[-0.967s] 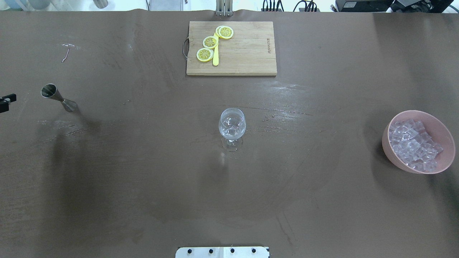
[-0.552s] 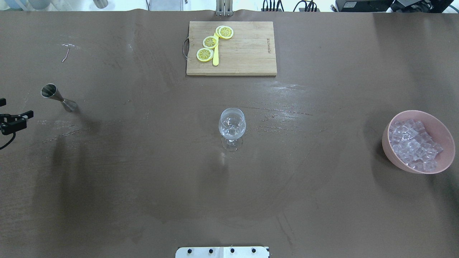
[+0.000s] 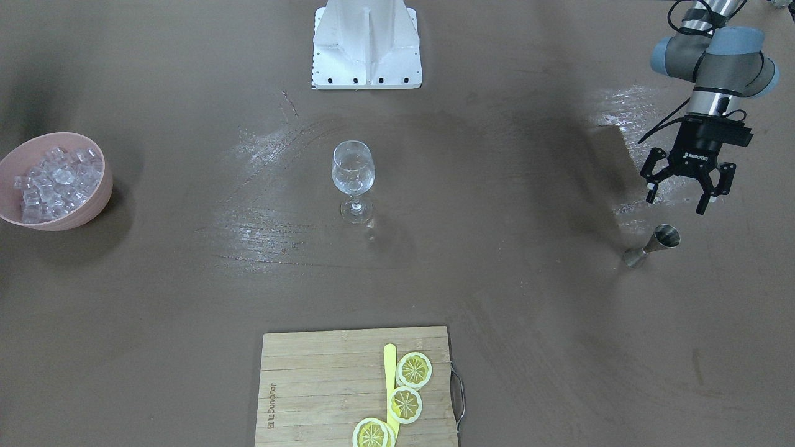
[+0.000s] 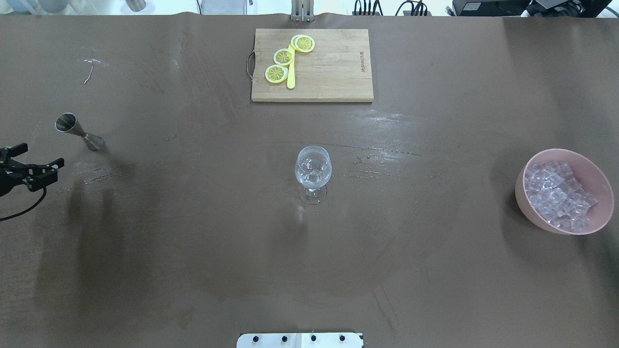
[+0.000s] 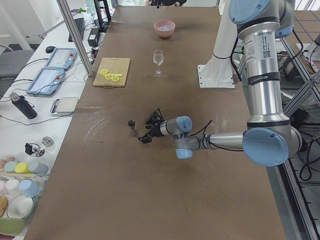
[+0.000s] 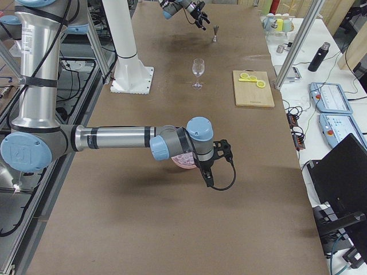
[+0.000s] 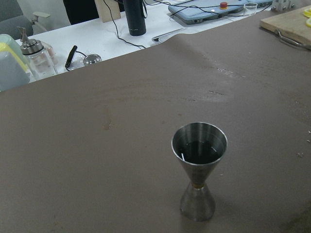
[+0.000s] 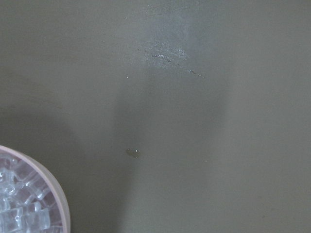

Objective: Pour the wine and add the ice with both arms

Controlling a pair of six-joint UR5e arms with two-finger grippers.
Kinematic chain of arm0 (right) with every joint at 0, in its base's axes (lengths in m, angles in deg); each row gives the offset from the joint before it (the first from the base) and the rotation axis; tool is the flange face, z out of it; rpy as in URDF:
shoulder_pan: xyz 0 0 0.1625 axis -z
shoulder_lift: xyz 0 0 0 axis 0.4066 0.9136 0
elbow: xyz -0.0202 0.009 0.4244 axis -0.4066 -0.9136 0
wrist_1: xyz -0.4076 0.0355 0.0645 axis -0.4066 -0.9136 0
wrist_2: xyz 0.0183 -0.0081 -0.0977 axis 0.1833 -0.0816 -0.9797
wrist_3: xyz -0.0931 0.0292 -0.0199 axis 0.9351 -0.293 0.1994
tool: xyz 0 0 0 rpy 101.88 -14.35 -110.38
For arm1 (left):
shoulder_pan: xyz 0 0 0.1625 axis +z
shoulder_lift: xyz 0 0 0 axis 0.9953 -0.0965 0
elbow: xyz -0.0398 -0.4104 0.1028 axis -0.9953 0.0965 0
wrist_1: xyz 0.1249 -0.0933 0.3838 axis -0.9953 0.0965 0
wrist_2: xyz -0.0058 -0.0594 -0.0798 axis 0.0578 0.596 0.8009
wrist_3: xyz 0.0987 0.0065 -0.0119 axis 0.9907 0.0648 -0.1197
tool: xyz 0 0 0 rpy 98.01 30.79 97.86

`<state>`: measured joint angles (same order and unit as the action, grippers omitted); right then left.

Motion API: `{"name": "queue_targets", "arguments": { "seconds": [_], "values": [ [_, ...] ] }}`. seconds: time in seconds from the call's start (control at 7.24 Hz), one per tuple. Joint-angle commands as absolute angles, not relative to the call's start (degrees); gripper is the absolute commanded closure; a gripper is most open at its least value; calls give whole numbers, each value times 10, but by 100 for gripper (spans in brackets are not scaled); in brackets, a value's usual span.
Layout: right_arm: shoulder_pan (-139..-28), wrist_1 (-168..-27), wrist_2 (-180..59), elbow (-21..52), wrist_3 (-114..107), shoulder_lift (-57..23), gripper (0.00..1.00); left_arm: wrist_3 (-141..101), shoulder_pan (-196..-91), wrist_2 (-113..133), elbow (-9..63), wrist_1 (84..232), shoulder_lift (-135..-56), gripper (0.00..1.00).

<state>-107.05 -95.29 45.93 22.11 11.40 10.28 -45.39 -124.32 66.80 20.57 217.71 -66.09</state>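
Reading the left gripper (image 3: 677, 202) as spread wide and holding nothing. It is hanging above the table just beside the steel jigger (image 3: 652, 245), with no contact between them. We are seeing the jigger standing upright near the table's left end, wide cup up, and the left wrist camera is looking straight at it.

The right gripper (image 6: 221, 150) is showing only in the right side view, and we are reading its fingers as apart. There it is hanging well above the table by the pink bowl (image 4: 520, 188), which is peeking out from under the wrist. The right wrist camera is looking down at bare table, with the bowl's rim and a few cubes in its lower left corner.

The ice (image 4: 556, 193) is lying heaped in the pink bowl at the table's right end, well apart from the wine glass (image 4: 313, 169). The glass is standing upright mid-table, in line with the white pedestal (image 3: 366, 43). We are getting glints inside its bowl but cannot tell what they are.

The cutting board (image 4: 333, 67) is lying at the far edge, carrying four lemon slices (image 4: 283, 56) and a yellow stick (image 4: 290, 77).
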Motion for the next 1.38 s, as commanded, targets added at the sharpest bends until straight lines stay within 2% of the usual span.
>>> {"name": "queue_targets", "arguments": {
  "seconds": [0.0,0.41,0.69,1.24],
  "values": [
    [-1071,-952,459,222,114,102,0,-459,-1236,648,156,2180,-713,1],
    [-1071,-952,458,222,114,101,0,-494,-1217,635,132,2184,-748,1],
    [-1071,-953,458,222,114,101,0,-529,-1217,636,106,2241,-749,1],
    [-1071,-953,458,222,114,100,0,-527,-1217,632,107,2247,-753,2]
  ]
}}
